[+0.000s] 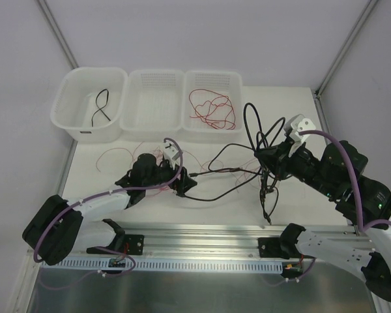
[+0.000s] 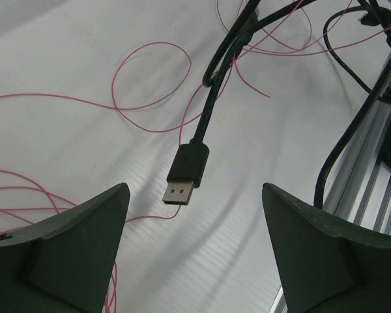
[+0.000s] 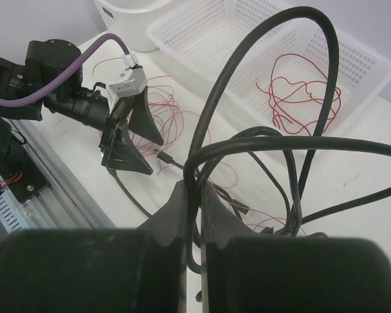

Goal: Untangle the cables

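Now, left jaws: released and spread wide, low over the worktop (image 1: 228, 210). In the left wrist view, the two fingers (image 2: 72, 251) flank a USB plug (image 2: 186, 173) and touch it on neither side.
USB plug: the end of one black lead, pointing down toward the gap between the left fingers. Whether it rests on the worktop I cannot tell.
Right jaws: clenched on the black cables (image 1: 255, 137), with one strand pinched between the fingers (image 3: 176, 215).
Black cables: tangled right of the worktop's middle. Loops stand up above the right jaws, strands run left toward the left jaws, and one end trails toward the near rail.
Loose red wires (image 1: 114, 155): thin curls on the worktop around the left jaws, some crossing under the black strands.
Left tub (image 1: 65, 111): holds one short black cable (image 1: 102, 107).
Middle basket (image 1: 155, 75): stands between the other two.
Right basket (image 1: 212, 73): holds a coiled red wire (image 1: 212, 109).
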Robot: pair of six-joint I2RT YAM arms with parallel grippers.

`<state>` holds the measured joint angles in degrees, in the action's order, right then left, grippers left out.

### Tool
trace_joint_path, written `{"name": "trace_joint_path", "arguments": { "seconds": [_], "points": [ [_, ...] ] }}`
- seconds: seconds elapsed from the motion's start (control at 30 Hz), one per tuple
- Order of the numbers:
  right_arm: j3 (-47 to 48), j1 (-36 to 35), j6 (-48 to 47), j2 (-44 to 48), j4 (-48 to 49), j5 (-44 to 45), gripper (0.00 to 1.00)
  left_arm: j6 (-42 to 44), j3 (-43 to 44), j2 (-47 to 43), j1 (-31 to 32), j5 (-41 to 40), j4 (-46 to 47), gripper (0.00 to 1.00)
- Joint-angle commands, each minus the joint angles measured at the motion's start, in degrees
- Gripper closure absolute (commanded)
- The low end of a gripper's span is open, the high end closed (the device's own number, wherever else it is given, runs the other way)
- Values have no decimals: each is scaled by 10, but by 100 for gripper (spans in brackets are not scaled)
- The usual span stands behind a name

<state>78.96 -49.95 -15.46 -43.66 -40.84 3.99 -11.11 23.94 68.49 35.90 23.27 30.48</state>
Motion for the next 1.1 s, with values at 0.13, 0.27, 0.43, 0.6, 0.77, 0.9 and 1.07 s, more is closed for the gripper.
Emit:
{"name": "trace_joint_path", "arguments": {
  "seconds": [0.13,0.27,0.43,0.6,0.77,0.9,1.07],
  "points": [
    [24,3,-3,9,57,-9,99,-14,-49,-7,-4,-1,89,18],
    [23,3,-1,8,58,-12,99,-18,-59,9,-2,-2,110,20],
    [21,3,4,6,64,-15,99,-24,-40,67,21,3,134,23],
    [23,2,6,5,66,-19,99,-29,-15,132,35,-9,167,29],
    [24,2,6,3,62,-20,99,-34,-14,147,37,-36,199,51],
    [20,3,7,3,62,-16,99,-25,-12,133,37,-51,199,86],
    [18,3,-1,10,45,19,99,-21,-27,71,36,-137,155,100]
  ]
}}
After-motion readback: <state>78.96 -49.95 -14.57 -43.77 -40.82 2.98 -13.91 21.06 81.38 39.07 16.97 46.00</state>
